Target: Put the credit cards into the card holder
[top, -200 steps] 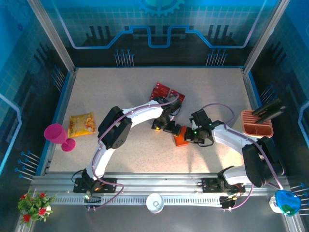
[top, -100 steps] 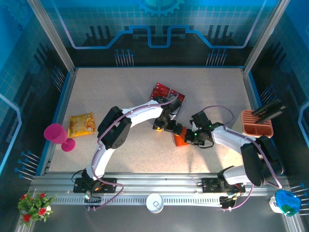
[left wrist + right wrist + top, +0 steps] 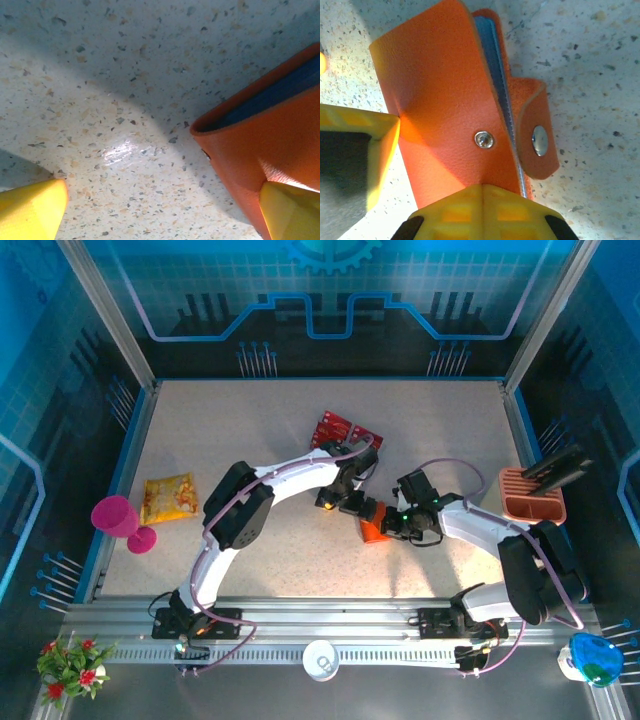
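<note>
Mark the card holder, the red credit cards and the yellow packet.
card holder (image 3: 445, 95): right wrist view, on the orange outer flap.
red credit cards (image 3: 335, 428): top external view, on the left card.
yellow packet (image 3: 169, 497): top external view, on its centre.

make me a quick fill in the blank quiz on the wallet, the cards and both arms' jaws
1. The right arm's jaws are ____ on the small orange-red leather snap wallet.
2. The left arm's jaws stand wide ____ beside that wallet.
3. The red rectangular cards lie on the speckled table, not yet inside the ____.
Missing words: shut; open; wallet.
</note>
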`<control>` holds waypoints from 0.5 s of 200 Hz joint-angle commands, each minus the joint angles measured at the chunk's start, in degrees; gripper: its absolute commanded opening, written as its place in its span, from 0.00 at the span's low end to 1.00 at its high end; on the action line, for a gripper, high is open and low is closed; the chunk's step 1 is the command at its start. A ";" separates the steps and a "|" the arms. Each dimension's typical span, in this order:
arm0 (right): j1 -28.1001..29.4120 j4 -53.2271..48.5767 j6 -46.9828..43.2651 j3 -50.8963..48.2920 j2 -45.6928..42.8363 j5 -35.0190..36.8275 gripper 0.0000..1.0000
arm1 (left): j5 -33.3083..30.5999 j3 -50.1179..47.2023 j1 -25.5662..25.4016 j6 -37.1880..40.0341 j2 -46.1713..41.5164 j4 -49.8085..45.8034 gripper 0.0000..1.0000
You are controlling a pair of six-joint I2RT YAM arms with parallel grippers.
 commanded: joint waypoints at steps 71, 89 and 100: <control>-7.94 -10.96 -3.98 8.11 -2.87 0.76 0.30 | -9.33 -0.61 -1.88 5.28 3.63 -5.55 0.99; -7.98 -11.21 -5.22 9.24 -1.01 0.18 0.38 | -10.09 -1.26 -1.99 5.69 3.68 -5.42 0.99; -7.97 -11.31 -5.87 9.87 0.15 -0.12 0.39 | -10.10 -1.62 -2.02 5.79 3.55 -5.23 0.99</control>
